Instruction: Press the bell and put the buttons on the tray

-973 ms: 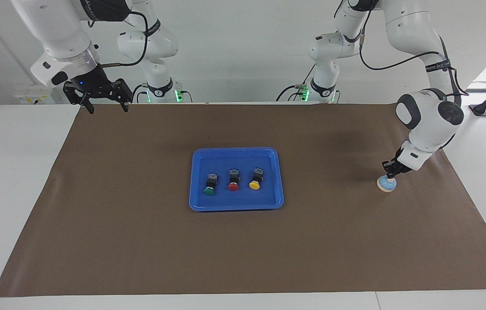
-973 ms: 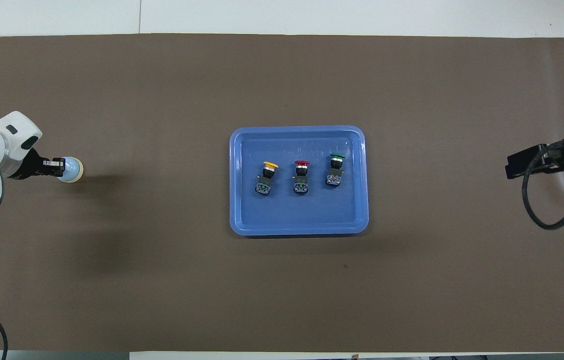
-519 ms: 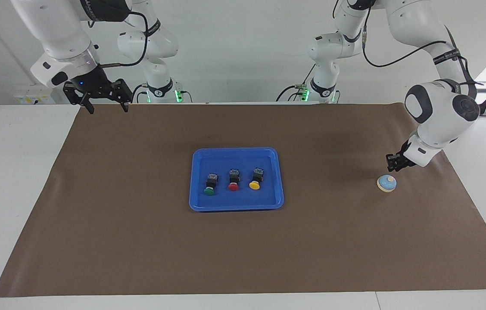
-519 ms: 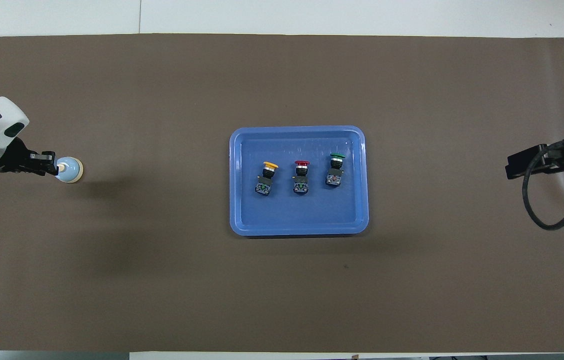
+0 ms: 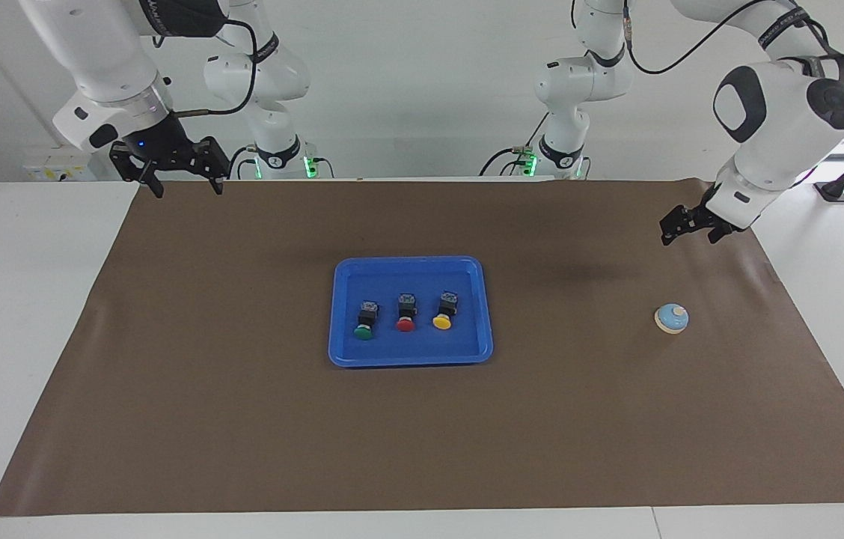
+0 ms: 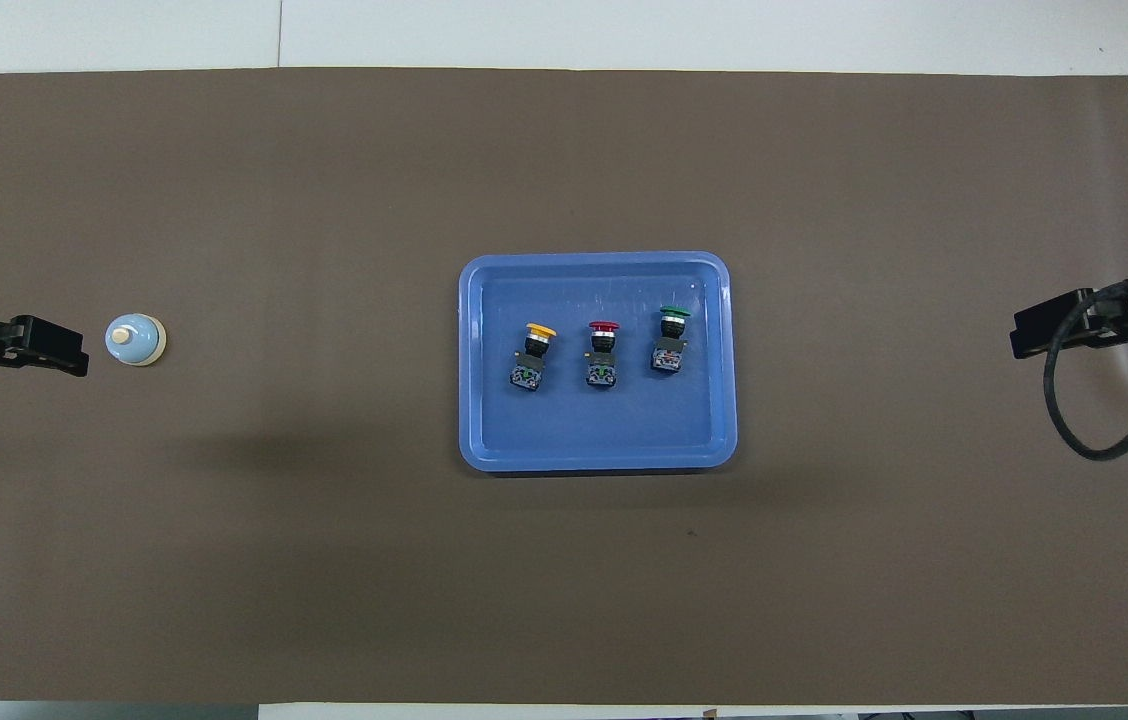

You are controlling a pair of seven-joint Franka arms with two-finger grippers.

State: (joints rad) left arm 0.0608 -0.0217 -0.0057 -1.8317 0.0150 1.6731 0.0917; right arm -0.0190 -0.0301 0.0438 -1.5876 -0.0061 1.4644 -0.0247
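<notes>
- Buttons [image 5: 405, 312], green, red and yellow, lie side by side in the tray [image 5: 411, 360].
- Bell [image 5: 671, 318] sits on the brown mat, well apart from the tray, toward the left arm's end.
- Left gripper [image 5: 687, 228] hangs empty, fingers spread, well apart from the tray and above the mat near the bell.
- Right gripper [image 5: 181, 178] waits open, well apart from the tray, over the mat's right edge.
- The buttons look light, stiff and top-heavy; the black body is likely the best hold.
</notes>
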